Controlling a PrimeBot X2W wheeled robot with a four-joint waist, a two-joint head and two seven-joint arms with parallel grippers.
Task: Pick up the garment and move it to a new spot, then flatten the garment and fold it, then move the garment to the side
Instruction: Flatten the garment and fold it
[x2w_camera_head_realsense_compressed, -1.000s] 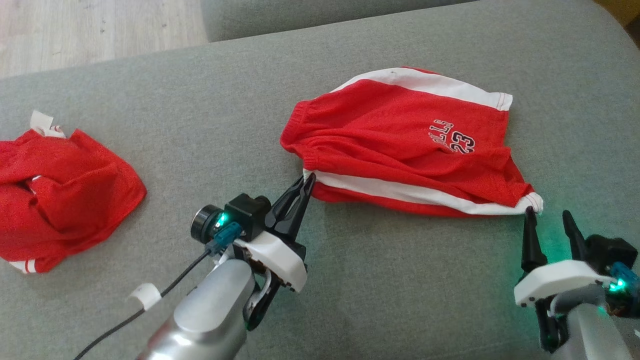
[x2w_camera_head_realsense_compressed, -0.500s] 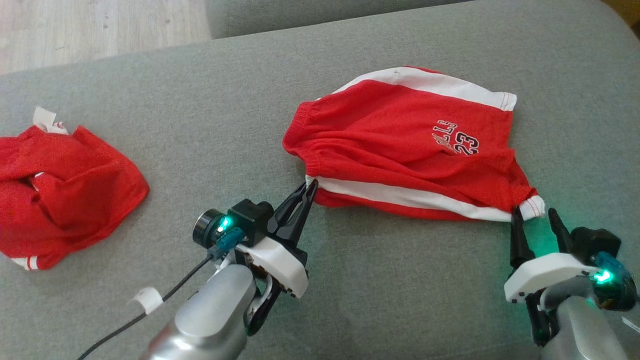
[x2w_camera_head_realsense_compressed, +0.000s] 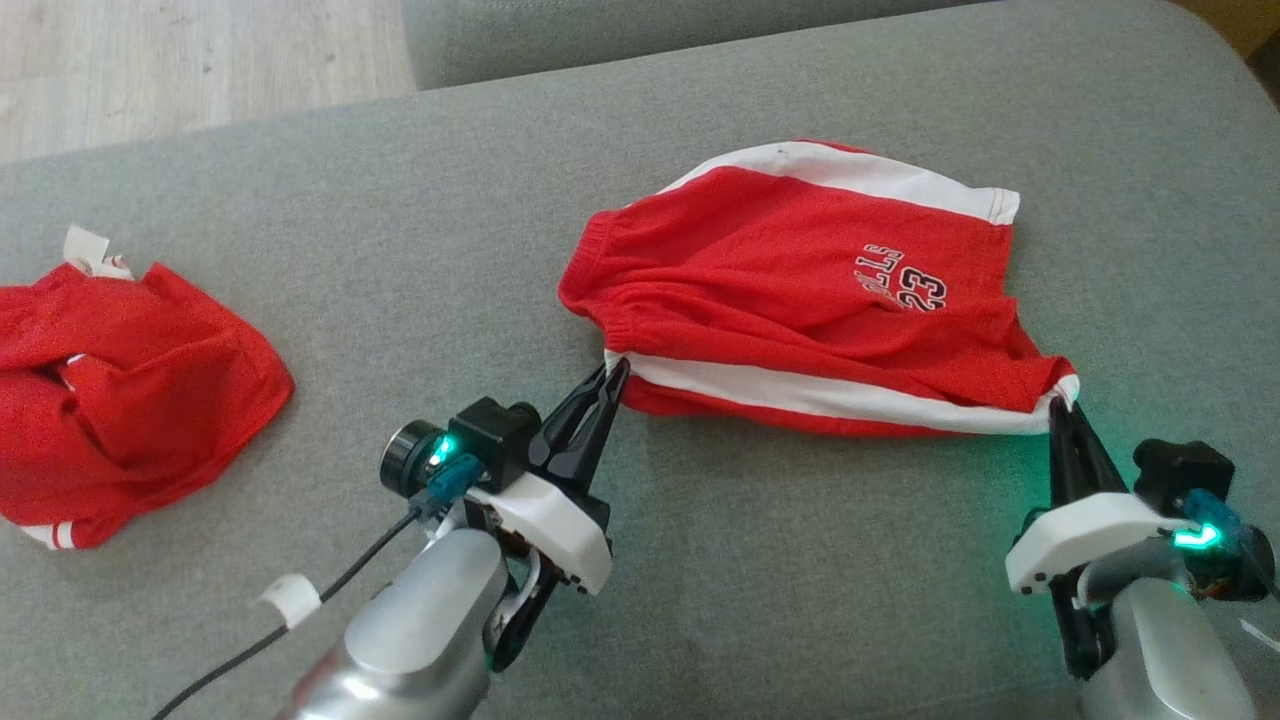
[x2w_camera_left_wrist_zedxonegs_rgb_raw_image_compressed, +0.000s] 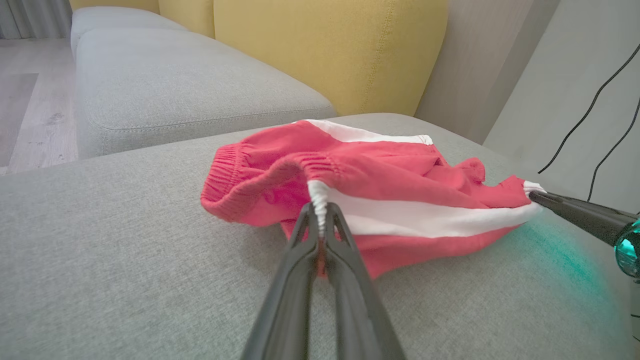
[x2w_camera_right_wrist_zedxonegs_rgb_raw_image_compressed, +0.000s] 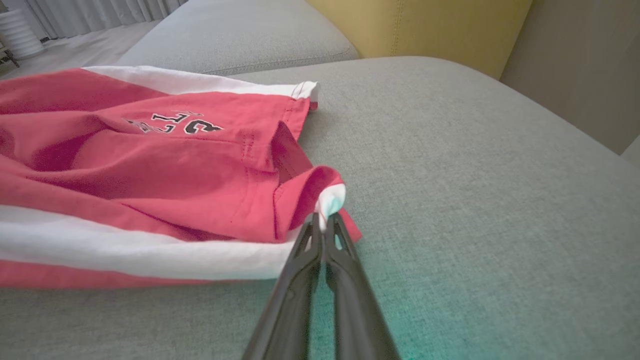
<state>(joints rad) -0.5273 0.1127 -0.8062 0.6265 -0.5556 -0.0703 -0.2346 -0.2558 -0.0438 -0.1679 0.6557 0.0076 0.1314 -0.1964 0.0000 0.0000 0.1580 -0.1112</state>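
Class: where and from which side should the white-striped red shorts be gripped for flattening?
Grip the red shorts at both ends of the near white stripe, waistband and leg hem, where left gripper and right gripper pinch, from the robot's side: that edge lies straight.

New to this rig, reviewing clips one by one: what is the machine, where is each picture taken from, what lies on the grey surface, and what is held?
This is a wheeled robot with two arms, each ending in a gripper with two long dark fingers. The picture showing both arms looks down from its head camera; the other two come from wrist cameras, looking along each gripper's fingers. On the grey fabric cushion lie red shorts with white side stripes. The left gripper is shut on the waistband end of a white stripe; the right gripper is shut on that stripe's hem corner. A crumpled red garment lies apart, to the robot's left.
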